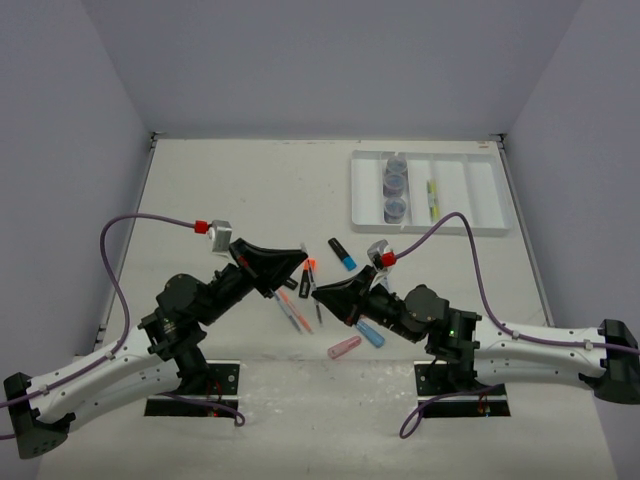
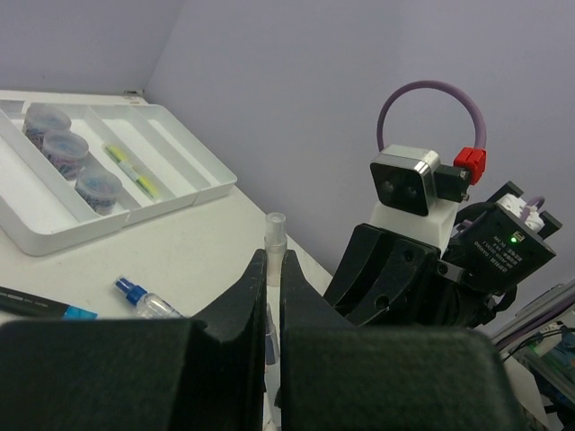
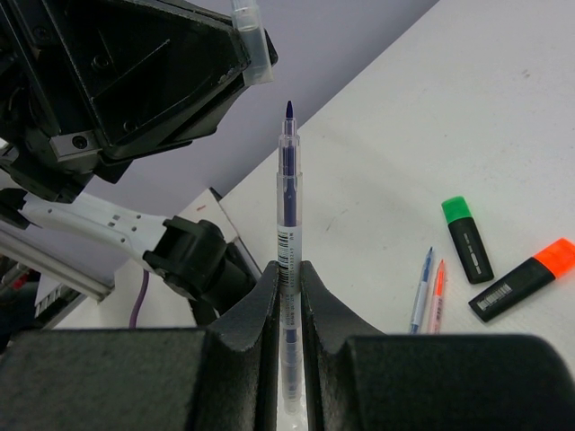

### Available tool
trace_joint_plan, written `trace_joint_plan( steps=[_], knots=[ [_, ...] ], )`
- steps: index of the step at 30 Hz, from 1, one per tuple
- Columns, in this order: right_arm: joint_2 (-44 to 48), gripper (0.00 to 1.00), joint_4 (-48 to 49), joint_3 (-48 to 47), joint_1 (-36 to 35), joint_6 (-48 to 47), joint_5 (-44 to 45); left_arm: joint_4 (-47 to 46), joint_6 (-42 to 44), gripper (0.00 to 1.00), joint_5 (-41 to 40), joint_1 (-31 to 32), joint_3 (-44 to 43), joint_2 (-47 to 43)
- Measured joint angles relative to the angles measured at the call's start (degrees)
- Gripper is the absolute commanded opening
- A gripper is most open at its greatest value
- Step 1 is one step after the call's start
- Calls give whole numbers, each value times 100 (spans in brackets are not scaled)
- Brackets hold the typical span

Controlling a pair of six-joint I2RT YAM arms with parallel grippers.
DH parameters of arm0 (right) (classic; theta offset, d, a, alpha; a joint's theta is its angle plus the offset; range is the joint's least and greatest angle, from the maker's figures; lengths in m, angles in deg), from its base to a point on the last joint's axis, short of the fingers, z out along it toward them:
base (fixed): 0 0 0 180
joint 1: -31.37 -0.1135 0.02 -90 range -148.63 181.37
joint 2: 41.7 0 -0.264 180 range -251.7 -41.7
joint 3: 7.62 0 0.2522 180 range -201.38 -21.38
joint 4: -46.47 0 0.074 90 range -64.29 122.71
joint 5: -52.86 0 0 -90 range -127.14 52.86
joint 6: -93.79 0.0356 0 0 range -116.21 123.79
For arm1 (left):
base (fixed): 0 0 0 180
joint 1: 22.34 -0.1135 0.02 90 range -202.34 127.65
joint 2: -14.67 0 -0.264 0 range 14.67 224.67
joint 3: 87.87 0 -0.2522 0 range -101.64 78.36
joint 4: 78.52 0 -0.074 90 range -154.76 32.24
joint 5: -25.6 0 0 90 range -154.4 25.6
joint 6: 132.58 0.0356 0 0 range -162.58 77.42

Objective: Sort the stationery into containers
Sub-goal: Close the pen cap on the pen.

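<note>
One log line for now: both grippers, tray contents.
left gripper shut on clear cap | right gripper shut on uncapped blue pen | tray: three jars, one yellow-green pen

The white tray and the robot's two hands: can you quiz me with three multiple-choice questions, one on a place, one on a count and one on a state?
1. Where is the yellow-green pen?
A. In the white tray, in the compartment beside the jars
B. On the table among the highlighters
C. In the left hand

2. How many round jars sit in the tray?
A. One
B. Three
C. Five

3. What is the right hand doing?
A. Open and empty
B. Shut on a jar
C. Shut on an uncapped blue pen

Answers:
1 A: the top view shows it lying lengthwise in the compartment next to the jars.
2 B: three stand in a row in one compartment.
3 C: its fingers clamp the pen's barrel, and the bare tip sticks out beyond them.
</note>
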Motion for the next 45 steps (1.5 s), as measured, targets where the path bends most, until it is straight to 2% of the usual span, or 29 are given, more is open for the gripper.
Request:
trace_joint_plan(
  steps=[27, 42, 45],
  knots=[
    [60, 0, -23, -98, 0, -35, 98, -28, -102, 0, 150, 0, 0, 170],
    [54, 0, -403, -590, -33, -1100, 324, -210, -234, 0, 418, -17, -117, 343],
    [20, 0, -393, -653, -37, -1338, 337, -138, -189, 9, 439, -29, -230, 394]
  ],
)
